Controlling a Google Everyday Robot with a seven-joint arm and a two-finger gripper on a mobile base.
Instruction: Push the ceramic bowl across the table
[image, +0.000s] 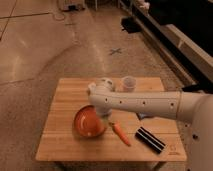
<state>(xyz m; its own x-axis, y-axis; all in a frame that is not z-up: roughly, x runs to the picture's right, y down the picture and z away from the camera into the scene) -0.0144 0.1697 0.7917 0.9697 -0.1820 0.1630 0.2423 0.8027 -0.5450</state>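
1. One table (60, 102) of light-brown planks is seen, with one small dark mark (172, 149) at its near right corner.
2. One ceramic bowl (89, 122), orange-red and glossy, is found on the near left-centre part of the table, standing on its base with its opening tilted toward the camera.
3. One white arm (145, 104) is stretched in from the right above the tabletop.
4. One gripper (104, 116) is carried at the arm's end and is placed just at the right rim of the bowl. Whether it is open or closed cannot be told, as it is largely hidden beneath the arm.
5. One orange carrot (120, 134) is laid just right of the bowl.
6. One black oblong object (150, 139) is laid further right, near the front edge.
7. One white cup (128, 83) is set upright at the far edge.
8. The arm's white wrist (106, 81) is seen left of the cup.
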